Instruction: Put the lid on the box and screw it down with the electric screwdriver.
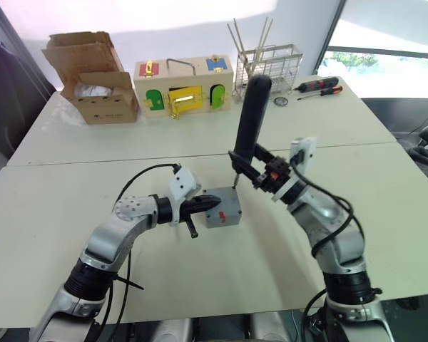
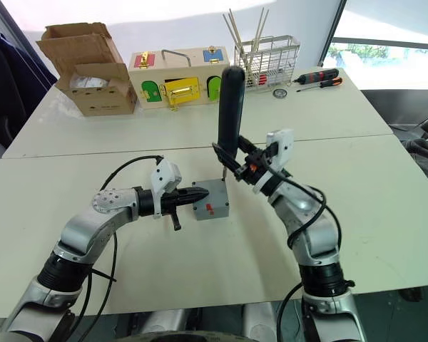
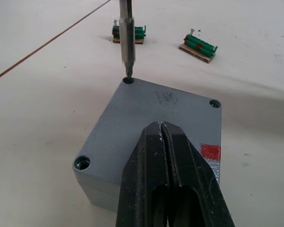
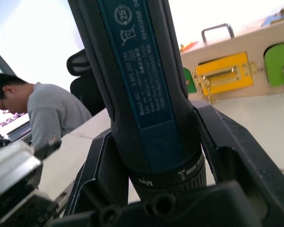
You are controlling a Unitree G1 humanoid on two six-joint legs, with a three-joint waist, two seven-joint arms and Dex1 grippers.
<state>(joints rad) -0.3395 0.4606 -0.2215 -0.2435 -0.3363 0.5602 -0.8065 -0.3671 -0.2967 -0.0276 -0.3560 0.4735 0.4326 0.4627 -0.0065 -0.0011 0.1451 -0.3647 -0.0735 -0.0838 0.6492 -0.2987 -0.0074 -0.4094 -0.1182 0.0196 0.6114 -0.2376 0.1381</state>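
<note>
Gripping the electric screwdriver [image 1: 251, 114] upright in my right gripper [image 1: 260, 171] at frame centre, bit in a corner hole of the lid [image 3: 156, 113] seated on the box [image 1: 223, 209], my clenched left gripper [image 1: 208, 205] pressing down; a tilted bit risks camming out.

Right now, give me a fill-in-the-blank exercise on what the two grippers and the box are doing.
1. The right gripper holds the electric screwdriver nearly ____, bit pointing down.
2. The screwdriver's bit meets a ____ hole of the lid.
3. The left gripper presses its ____ fingers on top of the lid, which sits on the box.
4. The mark on the box's side is ____.

Missing words: upright; corner; shut; red
</note>
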